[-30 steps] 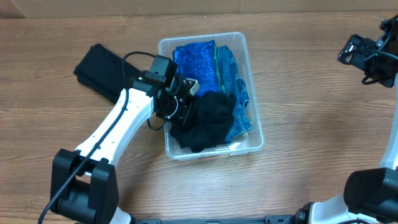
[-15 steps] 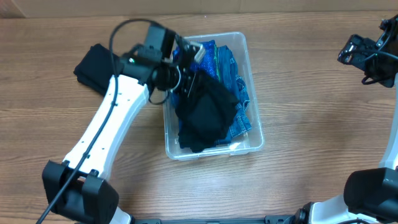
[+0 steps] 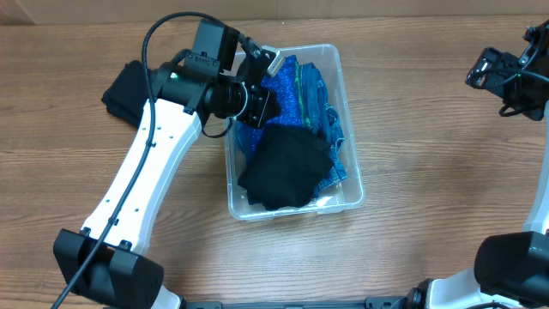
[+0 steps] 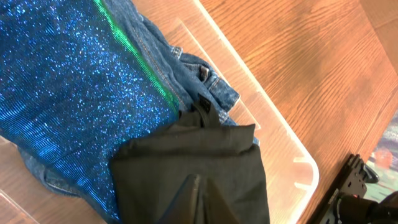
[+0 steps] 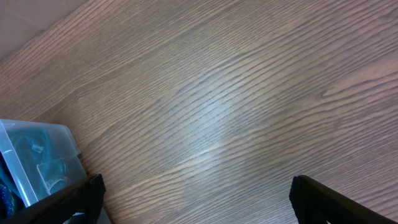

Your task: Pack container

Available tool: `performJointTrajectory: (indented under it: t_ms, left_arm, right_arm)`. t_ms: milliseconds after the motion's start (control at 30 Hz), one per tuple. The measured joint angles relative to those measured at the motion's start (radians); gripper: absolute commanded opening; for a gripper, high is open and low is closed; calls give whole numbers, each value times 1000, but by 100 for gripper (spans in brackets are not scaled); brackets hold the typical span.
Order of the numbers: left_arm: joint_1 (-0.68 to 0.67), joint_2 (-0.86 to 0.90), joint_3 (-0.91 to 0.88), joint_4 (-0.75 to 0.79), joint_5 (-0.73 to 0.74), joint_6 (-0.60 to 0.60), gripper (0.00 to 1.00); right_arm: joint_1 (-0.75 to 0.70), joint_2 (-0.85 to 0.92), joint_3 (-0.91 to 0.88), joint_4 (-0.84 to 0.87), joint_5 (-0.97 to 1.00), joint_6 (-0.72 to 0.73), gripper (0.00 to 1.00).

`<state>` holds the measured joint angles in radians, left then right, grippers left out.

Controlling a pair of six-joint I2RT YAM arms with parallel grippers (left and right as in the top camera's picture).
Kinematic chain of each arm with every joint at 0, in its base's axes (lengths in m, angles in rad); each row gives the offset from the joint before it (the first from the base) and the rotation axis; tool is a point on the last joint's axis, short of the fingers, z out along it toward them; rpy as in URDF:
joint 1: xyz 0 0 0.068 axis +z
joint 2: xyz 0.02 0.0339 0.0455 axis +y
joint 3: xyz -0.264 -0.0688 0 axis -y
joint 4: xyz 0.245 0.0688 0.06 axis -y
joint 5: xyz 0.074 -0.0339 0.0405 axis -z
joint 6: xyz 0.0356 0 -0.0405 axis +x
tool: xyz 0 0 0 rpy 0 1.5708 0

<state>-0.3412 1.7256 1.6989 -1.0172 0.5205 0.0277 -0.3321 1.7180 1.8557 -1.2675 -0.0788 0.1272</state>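
Note:
The clear container [image 3: 340, 64] stands mid-table, holding a blue sparkly cloth [image 3: 287, 90], denim [image 3: 333, 124] and a black garment [image 3: 287, 167] in its near half. My left gripper [image 3: 262, 116] is over the container's far-left part, shut at the black garment's far edge. In the left wrist view its closed fingers [image 4: 198, 186] sit on the black garment [image 4: 186, 152], with the sparkly cloth [image 4: 74, 93], the denim [image 4: 186, 68] and the container rim [image 4: 280, 143] around it. My right gripper [image 3: 493, 69] is open and empty above bare table [image 5: 196, 199], far from the container.
Another folded black cloth [image 3: 124, 90] lies on the wooden table left of the container, partly under my left arm. The container's corner shows at the left edge of the right wrist view [image 5: 37, 155].
My left gripper rose from the container's left rim toward its far-left corner, lifting the black garment. The garment has now settled lower and flatter in the near half. The right arm has not moved.

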Motion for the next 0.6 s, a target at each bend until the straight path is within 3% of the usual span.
performJointTrajectory:
  t_ms: [367, 600]
  left_arm:
    - [-186, 32, -17, -125, -137, 63, 4]
    - [-248, 97, -168, -150, -159, 72, 4]
  right_arm:
    - [0, 0, 0, 0, 0, 0, 100]
    - [0, 0, 0, 0, 0, 0, 100]
